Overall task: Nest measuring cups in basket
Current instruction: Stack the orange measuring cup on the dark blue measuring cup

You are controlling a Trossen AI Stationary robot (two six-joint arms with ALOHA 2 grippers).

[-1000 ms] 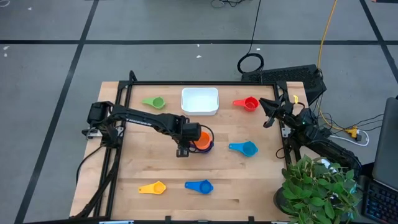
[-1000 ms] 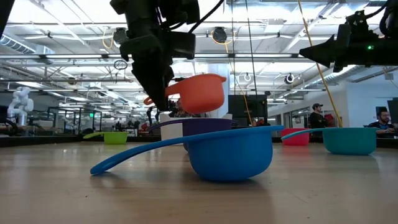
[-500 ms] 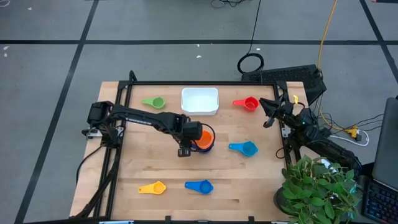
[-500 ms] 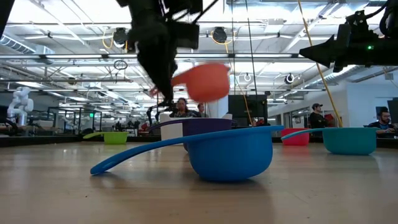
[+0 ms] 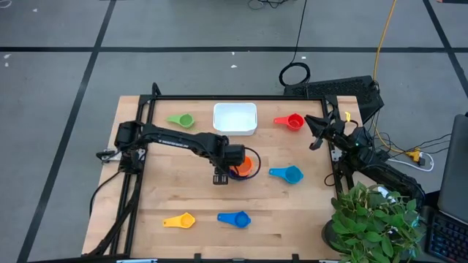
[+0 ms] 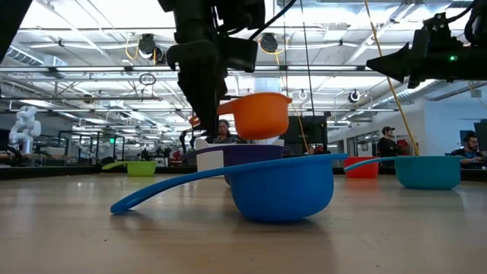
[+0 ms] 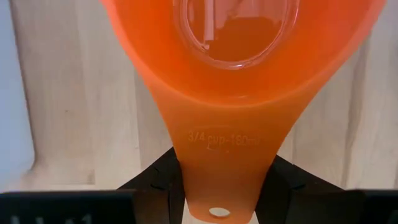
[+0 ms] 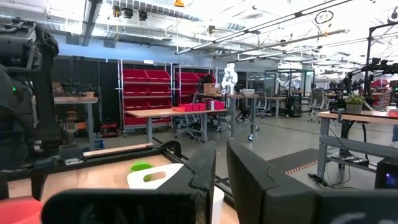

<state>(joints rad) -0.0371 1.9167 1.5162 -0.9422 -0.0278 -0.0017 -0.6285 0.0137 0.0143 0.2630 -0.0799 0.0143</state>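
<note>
My left gripper (image 5: 221,169) is at mid-table, shut on the orange cup (image 5: 245,166), which hangs level over the dark blue cup (image 6: 240,154) standing on the table. The white basket (image 5: 235,118) sits at the far edge, with the green cup (image 5: 181,120) to its left and the red cup (image 5: 291,121) to its right. The light blue cup (image 5: 287,174) lies right of centre. The yellow cup (image 5: 180,220) and the mid blue cup (image 5: 235,218) lie near the near edge. My right gripper (image 5: 316,139) waits raised at the right edge, shut. My left gripper pinches the orange cup's flat handle (image 7: 221,171) between its two fingers (image 7: 163,182), close to the handle's free end with the hole. The fingers come from above, pointing down, across the handle. The cup is lifted clear and level, its bowl (image 6: 261,114) just above the dark blue cup's rim.
A black frame (image 5: 219,97) runs along the table's far and side edges. A potted plant (image 5: 373,223) stands off the table's right near corner. Bare wood lies between the cups. People sit in the room behind the table (image 6: 389,137).
My left gripper has carried the orange cup a little toward the table's right edge, rising and swinging it on the way, then come back down. The cup now hangs level and more squarely over the dark blue cup. The hold has stayed shut.
</note>
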